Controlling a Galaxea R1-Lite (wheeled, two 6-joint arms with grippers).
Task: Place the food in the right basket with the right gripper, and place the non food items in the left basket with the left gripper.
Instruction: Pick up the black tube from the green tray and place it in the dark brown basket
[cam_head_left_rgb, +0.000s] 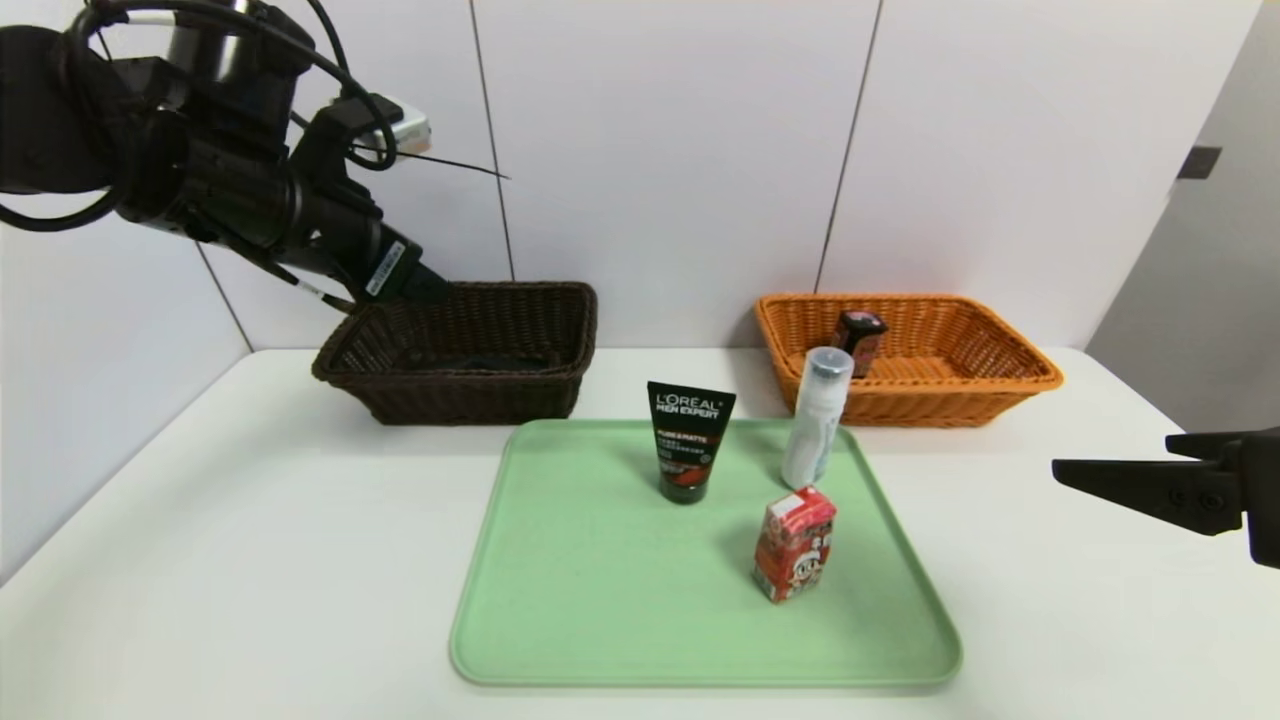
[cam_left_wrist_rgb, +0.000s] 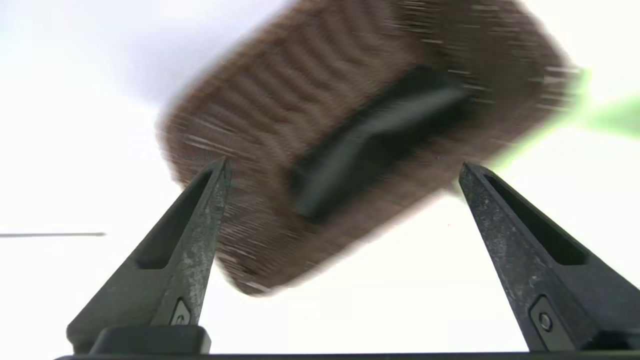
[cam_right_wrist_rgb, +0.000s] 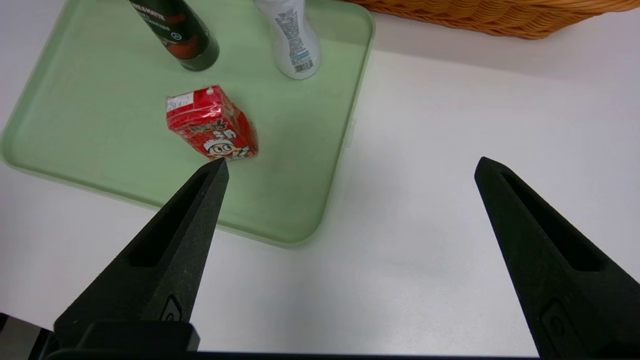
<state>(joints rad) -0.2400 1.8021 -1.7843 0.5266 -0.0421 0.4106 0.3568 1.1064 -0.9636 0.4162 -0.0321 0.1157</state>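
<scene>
A smooth white table (cam_head_left_rgb: 250, 520) fills the scene, pushed into a corner of pale panelled walls (cam_head_left_rgb: 680, 150) with thin dark seams; a grey wall section with a small dark fitting (cam_head_left_rgb: 1199, 162) stands off to the right.

On the table lies a mint-green tray (cam_head_left_rgb: 600, 600) with rounded corners. Three things stand upright on it: the black L'Oreal Men Expert tube (cam_head_left_rgb: 689, 440) near the middle of its far edge, the slim white bottle (cam_head_left_rgb: 818, 418) with a grey cap at the far right corner, and the red drink carton (cam_head_left_rgb: 793, 543) with a cartoon face nearer the front, right of centre.

Behind the tray, near the wall, sit two wicker baskets well apart. The dark brown basket (cam_head_left_rgb: 470, 350) is on the left; the long black pouch (cam_left_wrist_rgb: 375, 140) lies flat on its bottom, seen blurred in the left wrist view. The orange basket (cam_head_left_rgb: 910, 360) is on the right and holds the dark boxy pack (cam_head_left_rgb: 860, 340) with a pink-red label, standing toward its back left part.

The left gripper (cam_left_wrist_rgb: 345, 167) hangs above the near left corner of the dark brown basket, pointing down into it — its fingers (cam_left_wrist_rgb: 200, 225) spread wide, nothing between them.

The right gripper (cam_right_wrist_rgb: 350, 167) hovers over bare table to the right of the tray, near the table's right edge — fingers (cam_right_wrist_rgb: 185, 235) released and wide apart, holding nothing, the carton just beyond one fingertip in the right wrist view.
</scene>
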